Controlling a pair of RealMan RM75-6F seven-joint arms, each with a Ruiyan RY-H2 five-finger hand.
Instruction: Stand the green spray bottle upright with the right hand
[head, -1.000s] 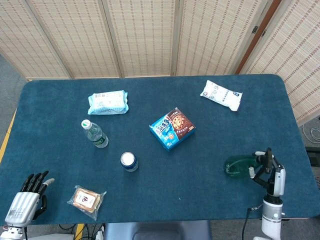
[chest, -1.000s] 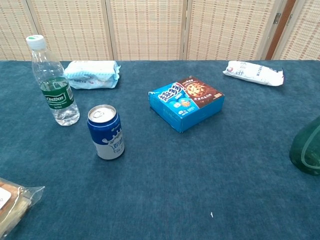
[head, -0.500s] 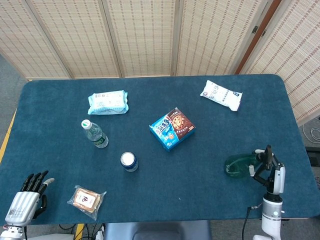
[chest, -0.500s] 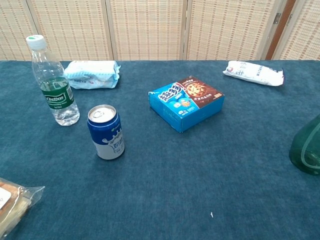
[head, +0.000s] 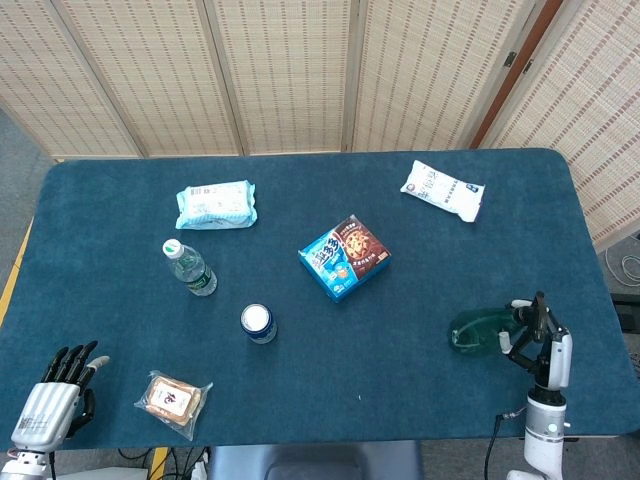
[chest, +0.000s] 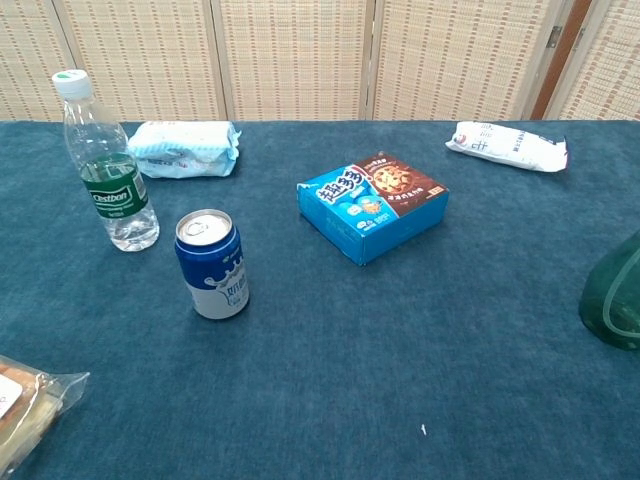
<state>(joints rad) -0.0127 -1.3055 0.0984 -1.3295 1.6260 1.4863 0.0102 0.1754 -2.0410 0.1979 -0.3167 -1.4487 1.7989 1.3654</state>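
Woven bamboo screens close off the back of the room, and in front of them sits the table with its dark blue felt-like cover. The translucent green spray bottle stands upright near the table's right front corner. My right hand is right beside its nozzle end, at the table edge. I cannot tell from here whether the fingers are closed on the trigger head or only touching it — the dark fingers overlap the bottle's top. I judge the hand is placed there to take the neck and keep the bottle upright. My left hand rests off the near left corner, fingers spread and holding nothing, kept out of the way since the task is not its job.

The head view gives me the whole layout, both hands included. The chest view shows neither hand and only the rounded green base of the bottle at its right edge. It does give side-on height, though: a clear plastic water bottle and a blue-and-white drink can stand upright well to the left, and a blue cookie box lies flat mid-table, all well clear of the bottle.
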